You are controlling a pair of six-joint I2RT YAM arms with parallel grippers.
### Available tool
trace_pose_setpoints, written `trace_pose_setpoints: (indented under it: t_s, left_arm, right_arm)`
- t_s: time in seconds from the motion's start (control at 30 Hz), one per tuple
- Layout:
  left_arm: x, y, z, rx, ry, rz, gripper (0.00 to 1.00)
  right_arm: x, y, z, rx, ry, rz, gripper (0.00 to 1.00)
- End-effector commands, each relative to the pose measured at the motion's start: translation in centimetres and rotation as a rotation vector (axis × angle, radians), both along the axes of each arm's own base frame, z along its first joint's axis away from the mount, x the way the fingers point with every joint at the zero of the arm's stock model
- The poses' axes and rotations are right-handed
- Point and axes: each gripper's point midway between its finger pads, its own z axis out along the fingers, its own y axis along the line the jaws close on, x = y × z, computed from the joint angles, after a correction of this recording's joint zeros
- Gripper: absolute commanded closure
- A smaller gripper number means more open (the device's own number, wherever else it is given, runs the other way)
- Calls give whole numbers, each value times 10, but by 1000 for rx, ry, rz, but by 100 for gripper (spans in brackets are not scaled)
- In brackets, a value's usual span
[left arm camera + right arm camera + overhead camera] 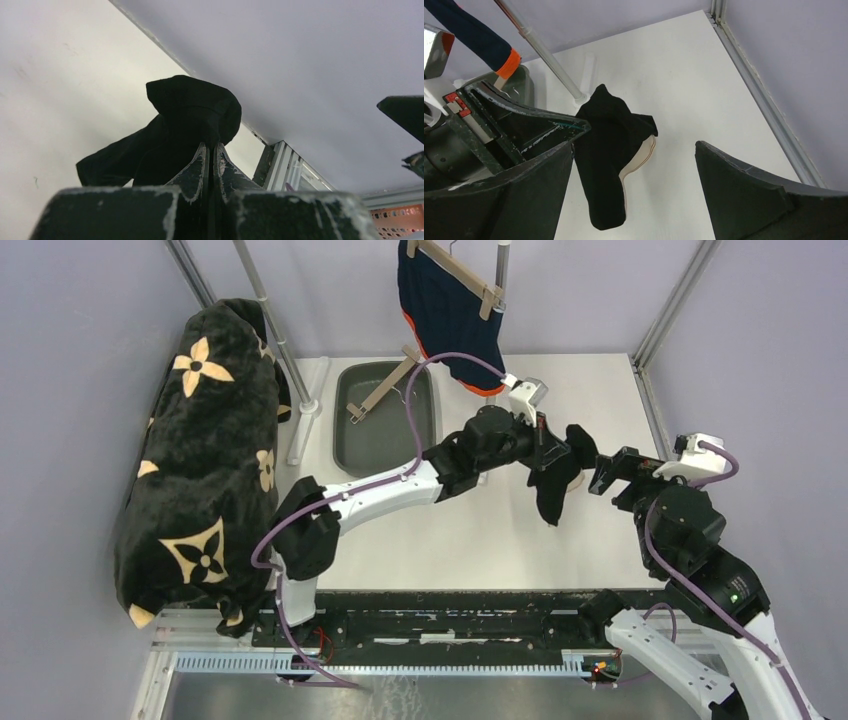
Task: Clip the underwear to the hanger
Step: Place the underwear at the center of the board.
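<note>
Your left arm was stretched high above the tabletop (470, 540), reaching from its base toward the right with the wrist roughly level. The left gripper (557, 447) had its jaws pressed together, pinching the top of the black underwear (553, 495). You could see that in the left wrist view too, with both fingers closed tight on the bunched cloth. The underwear hung down from that pinch, near the middle-right of the tabletop, and a bit of pale lining showed along one edge in the right wrist view.

Your right arm was folded up at the elbow with the wrist pointed left. The right gripper (601, 476) sat just beside the hanging cloth with its jaws spread wide, and nothing was between them.

The wooden hanger (383, 390) lay tilted in the grey tray (350, 430) at the back left, well apart from both grippers. A navy pair (450, 315) was clipped to another hanger (455, 275) up top.
</note>
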Motion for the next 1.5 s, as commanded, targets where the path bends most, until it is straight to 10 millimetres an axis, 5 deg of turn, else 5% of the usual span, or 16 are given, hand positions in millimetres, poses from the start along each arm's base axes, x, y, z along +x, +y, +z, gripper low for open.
trace_pose_setpoints:
  t_s: [0.0, 0.47, 0.6, 0.7, 0.77, 0.9, 1.03, 1.23, 1.47]
  left_arm:
    - [3, -16, 46, -128, -23, -7, 97]
    - [14, -53, 32, -144, 4, -57, 97]
    - [19, -49, 27, -122, -5, -31, 97]
    - [21, -31, 3, -83, 40, 15, 97]
    - [25, -11, -28, -38, 111, 74, 88]
    - [35, 50, -92, 10, 266, 216, 43]
    - [39, 93, -85, -53, 277, 283, 31]
    - [38, 124, -56, -27, 190, 336, 29]
    - [37, 170, -39, 1, 123, 435, 25]
  right_arm:
    - [-11, -18, 12, -17, -25, -54, 0]
    - [-8, -15, 11, -27, -19, -47, 0]
    - [-7, -15, 9, -34, -13, -46, 0]
    - [-5, -11, 6, -37, -2, -36, 0]
    - [-2, -8, 3, -41, 10, -26, 0]
    - [8, 5, -8, -59, 58, 4, 0]
    - [28, 26, -28, -85, 153, 38, 0]
    - [53, 60, -87, -145, 399, 90, 0]
    - [64, 56, -170, -8, 606, 93, 0]
